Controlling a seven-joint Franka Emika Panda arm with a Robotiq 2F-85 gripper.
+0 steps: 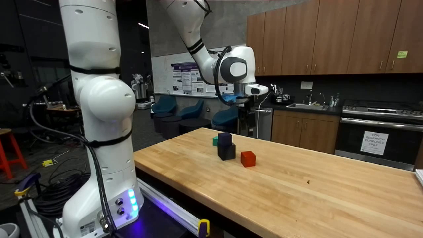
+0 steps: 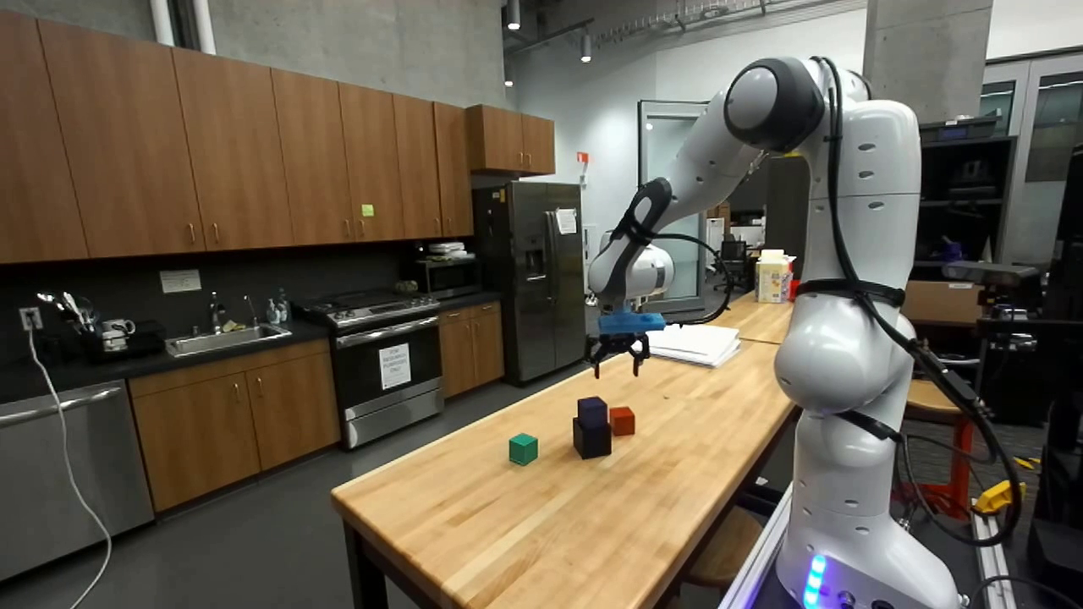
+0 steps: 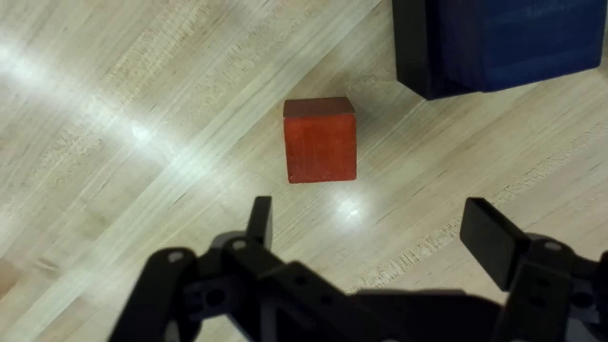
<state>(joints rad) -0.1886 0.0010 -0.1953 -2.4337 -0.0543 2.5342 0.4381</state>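
My gripper (image 3: 368, 213) is open and empty, raised above the table; it also shows in both exterior views (image 1: 246, 127) (image 2: 617, 370). A red cube (image 3: 321, 148) lies on the table, ahead of the fingertips in the wrist view and apart from them. It shows in both exterior views (image 1: 248, 159) (image 2: 622, 421). A dark blue cube (image 2: 592, 412) sits on a larger black cube (image 2: 591, 441), beside the red cube. This stack is at the upper right of the wrist view (image 3: 541, 42). A green cube (image 2: 523, 449) stands apart, partly hidden behind the stack in an exterior view (image 1: 215, 141).
The cubes are on a wooden table (image 2: 508, 516). A stack of white paper (image 2: 694, 342) and a carton (image 2: 772, 279) stand farther along it. The arm's base (image 1: 102, 198) stands at the table's long side. A kitchen counter with a sink (image 1: 307, 106) and stove lies beyond.
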